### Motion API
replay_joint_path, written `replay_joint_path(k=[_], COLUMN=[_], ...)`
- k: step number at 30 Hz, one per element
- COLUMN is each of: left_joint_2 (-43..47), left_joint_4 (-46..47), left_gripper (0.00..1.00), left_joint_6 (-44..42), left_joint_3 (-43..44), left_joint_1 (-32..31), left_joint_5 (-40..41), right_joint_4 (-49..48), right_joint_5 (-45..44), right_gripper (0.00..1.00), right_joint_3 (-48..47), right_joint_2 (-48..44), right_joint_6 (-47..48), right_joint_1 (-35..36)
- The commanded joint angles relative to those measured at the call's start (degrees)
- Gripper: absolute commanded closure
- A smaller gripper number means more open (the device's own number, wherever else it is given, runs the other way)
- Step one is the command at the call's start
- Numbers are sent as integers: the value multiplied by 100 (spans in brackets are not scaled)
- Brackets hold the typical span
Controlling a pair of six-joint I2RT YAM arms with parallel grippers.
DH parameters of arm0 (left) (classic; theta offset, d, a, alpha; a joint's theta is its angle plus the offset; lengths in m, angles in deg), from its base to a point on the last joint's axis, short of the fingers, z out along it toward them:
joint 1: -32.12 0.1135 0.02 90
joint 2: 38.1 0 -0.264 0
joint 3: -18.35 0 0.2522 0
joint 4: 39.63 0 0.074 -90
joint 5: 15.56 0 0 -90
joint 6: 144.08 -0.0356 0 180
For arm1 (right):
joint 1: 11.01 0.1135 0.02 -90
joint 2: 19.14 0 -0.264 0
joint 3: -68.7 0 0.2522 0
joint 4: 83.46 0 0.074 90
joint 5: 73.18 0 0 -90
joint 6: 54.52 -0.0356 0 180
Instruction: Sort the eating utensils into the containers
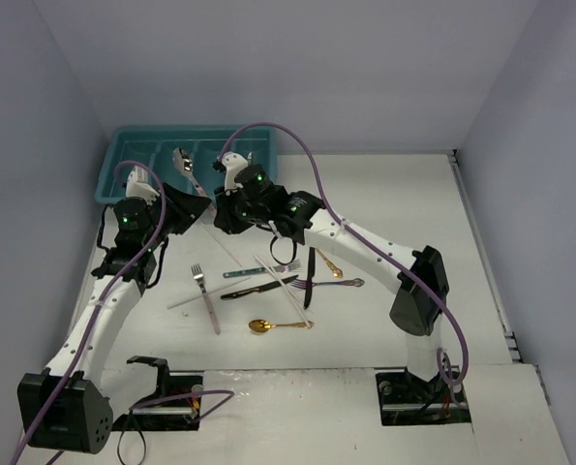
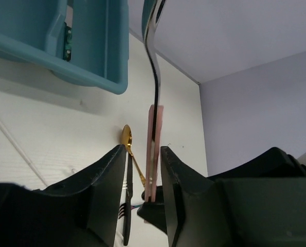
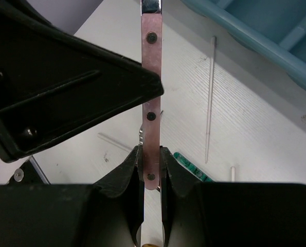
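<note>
A pink-handled utensil (image 1: 189, 170) with a silver head is held in the air just in front of the teal cutlery tray (image 1: 123, 160). My right gripper (image 3: 150, 154) is shut on the lower end of its riveted pink handle (image 3: 150, 92). My left gripper (image 2: 142, 152) is open, with its fingers on either side of the same handle (image 2: 155, 139), which is close to the right finger. In the top view the left gripper (image 1: 202, 205) and right gripper (image 1: 220, 209) meet there. The head is that of a spoon.
Loose utensils lie on the table before the arms: a silver fork (image 1: 206, 295), a gold spoon (image 1: 268, 325), a black knife (image 1: 258, 288), a teal-handled fork (image 1: 244, 273), white chopsticks (image 1: 286, 291) and another gold spoon (image 1: 328, 263). The tray's corner (image 2: 106, 67) is close by.
</note>
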Motion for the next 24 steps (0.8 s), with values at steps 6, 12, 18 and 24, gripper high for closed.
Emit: replay_joint_path(k=[6,12,18,24], left_joint_2=[-304,-383,-674,-2144], left_joint_4=[903,906,599,-1869], left_gripper=[64,97,100,100], left_joint_6=[223,143,-540,-3005], left_joint_3=[539,551,1012,3310], left_joint_1=[-40,-37,-20,20], left_joint_5=[-326,-385,-617,-257], right_joint_4=[-511,-508,-497,-438], right_joint_5=[306,327,636,1021], right_gripper=[100,96,29,0], right_joint_3=[-445,-499,-397,272], right_joint_2=[-46,4,-95,-816], right_joint_6=[-70,-5,186,514], right_joint_1=[62,56,-392,-1856])
